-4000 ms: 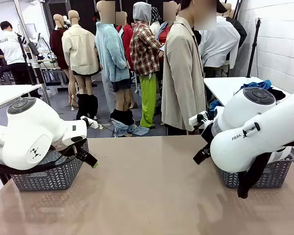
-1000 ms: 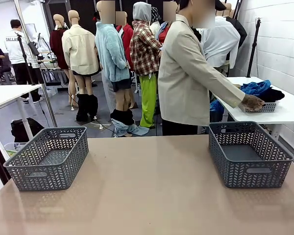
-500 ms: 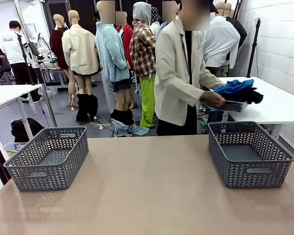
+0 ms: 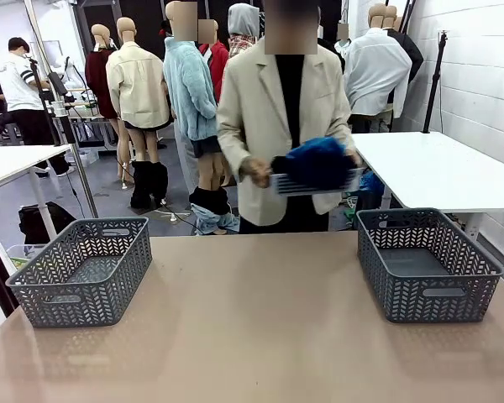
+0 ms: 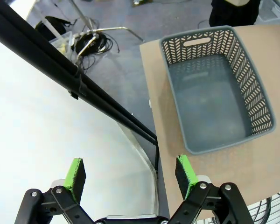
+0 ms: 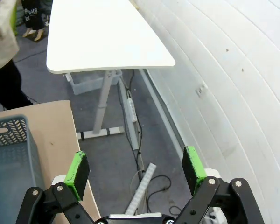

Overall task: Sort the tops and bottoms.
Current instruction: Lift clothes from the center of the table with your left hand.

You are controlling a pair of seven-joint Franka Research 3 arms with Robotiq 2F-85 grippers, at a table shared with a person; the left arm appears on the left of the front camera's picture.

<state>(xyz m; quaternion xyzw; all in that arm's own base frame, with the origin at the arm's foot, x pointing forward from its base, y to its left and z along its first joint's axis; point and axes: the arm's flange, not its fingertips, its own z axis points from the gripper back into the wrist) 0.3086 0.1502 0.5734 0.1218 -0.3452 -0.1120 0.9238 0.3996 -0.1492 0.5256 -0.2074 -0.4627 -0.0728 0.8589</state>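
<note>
A person in a beige jacket (image 4: 256,109) stands at the table's far side and holds a small grey tray (image 4: 307,183) with both hands. On the tray lies the bright cobalt-blue top (image 4: 319,159), bunched, with a dark garment (image 4: 283,164) showing at its left edge. My left gripper (image 5: 130,172) hangs open off the table's left side, above a white surface, with nothing between its fingers. My right gripper (image 6: 136,169) is open too, off the table's right side near the white wall.
Two grey lattice baskets stand empty on the tan table: one at the left (image 4: 84,269) (image 5: 219,88), one at the right (image 4: 427,264) (image 6: 9,158). A white side table (image 4: 441,172) (image 6: 102,35) stands behind on the right. A black stand pole (image 5: 70,74) crosses the left wrist view.
Both arms have drawn out of the front view since four seconds ago. The person picked the tray of clothes off the white side table and turned with it to face my table.
</note>
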